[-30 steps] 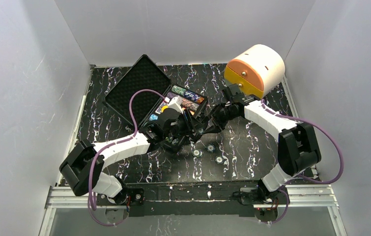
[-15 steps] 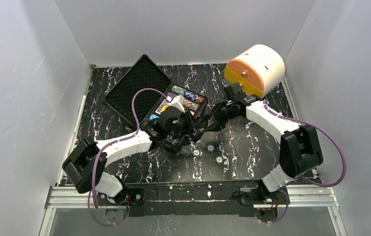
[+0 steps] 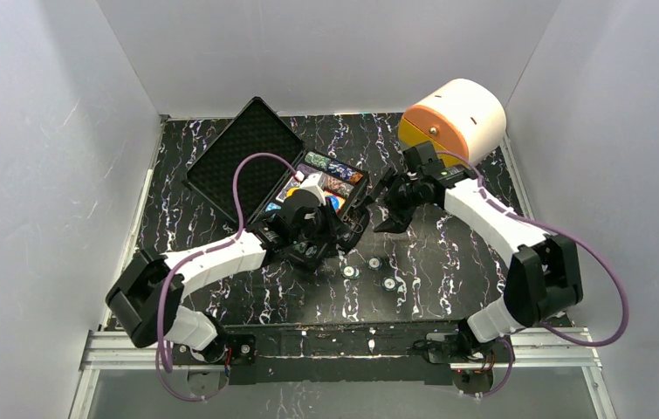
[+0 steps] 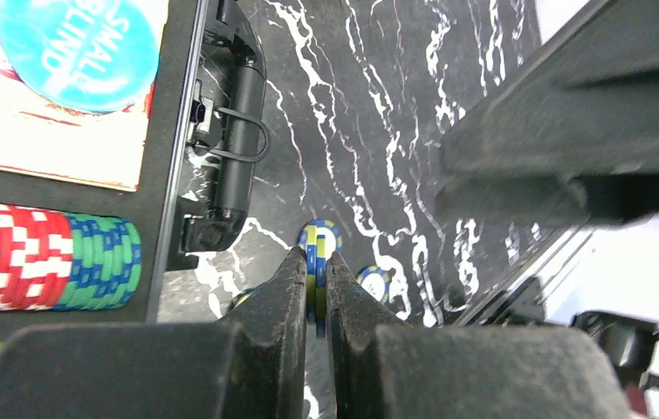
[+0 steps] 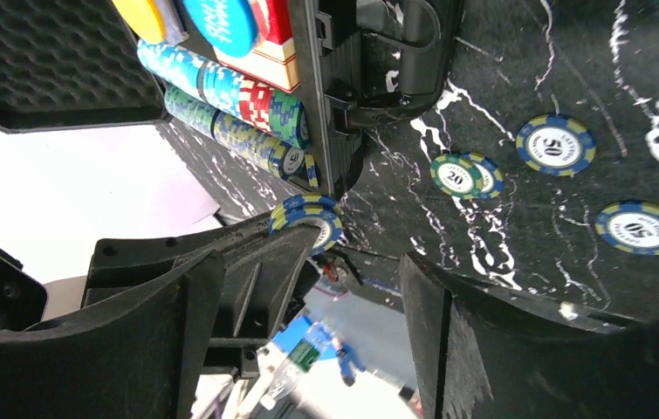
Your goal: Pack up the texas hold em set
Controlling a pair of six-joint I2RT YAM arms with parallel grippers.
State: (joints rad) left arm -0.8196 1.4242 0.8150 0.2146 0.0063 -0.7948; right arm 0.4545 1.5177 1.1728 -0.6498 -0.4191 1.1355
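Observation:
The black case [image 3: 240, 155] of the texas hold em set lies open at the back left, its lid flat. Rows of chips [image 4: 46, 266] and a blue "small blind" button [image 4: 81, 39] fill its tray [image 3: 356, 179]. My left gripper [image 4: 315, 257] hangs just in front of the case handle [image 4: 238, 131], shut on a couple of blue-and-yellow chips [image 4: 316, 240] held on edge. To its right, my right gripper [image 3: 387, 208] stands open and holds nothing [image 5: 360, 253]. Four loose chips [image 3: 374, 262] lie on the mat below them.
A cream-and-orange round drawer box [image 3: 452, 122] stands at the back right, close behind my right arm. The loose chips [image 5: 555, 145] are marked 50 and 20. White walls enclose the black marbled mat [image 3: 448, 253] on three sides.
My left jaws have closed onto the blue-and-yellow chips. My right gripper has opened wide and drawn back to the right, away from the left gripper.

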